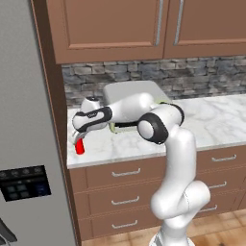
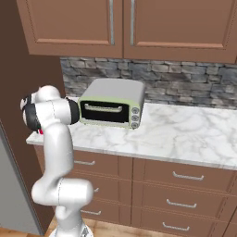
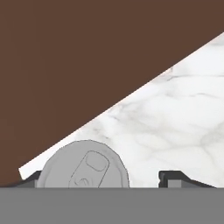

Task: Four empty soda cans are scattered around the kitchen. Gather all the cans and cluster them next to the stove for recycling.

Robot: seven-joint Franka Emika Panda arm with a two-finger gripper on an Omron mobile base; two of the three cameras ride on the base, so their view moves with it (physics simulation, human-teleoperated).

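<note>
In the left base view, the white arm reaches left across the marble table (image 1: pixel 211 122) toward its far left end, beside the tall brown cabinet side panel (image 1: pixel 50 81). The tool (image 1: pixel 77 139) hangs down over a red soda can (image 1: pixel 79 147) that stands upright near the table's front left corner, just beside that panel. The can's top sits right under the tool; from here it cannot be told whether the fingers touch it. Behind the arm a toaster oven (image 1: pixel 144 89) stands against the grey stone backsplash (image 1: pixel 202 74). Brown wood wall cabinets (image 1: pixel 144 24) hang above, drawers (image 1: pixel 125 173) run below the table, and a grey refrigerator (image 1: pixel 21 144) fills the left side.

In the right base view, the arm's elbow covers the left end of the table (image 2: pixel 185 132); only a sliver of the red soda can (image 2: pixel 42 132) peeks out beside it. The toaster oven (image 2: pixel 111 109), pale green with a dark glass door, sits near the backsplash (image 2: pixel 185 81).

In the hand view, the camera looks straight down on the can's silver top (image 3: pixel 83 166) with its pull tab. One dark fingertip (image 3: pixel 175 178) stands clear to the right of the can with bare marble (image 3: pixel 175 113) between; the other (image 3: pixel 29 179) sits right at the can's left edge. The jaws stand apart around the can, and a firm grip cannot be confirmed.
</note>
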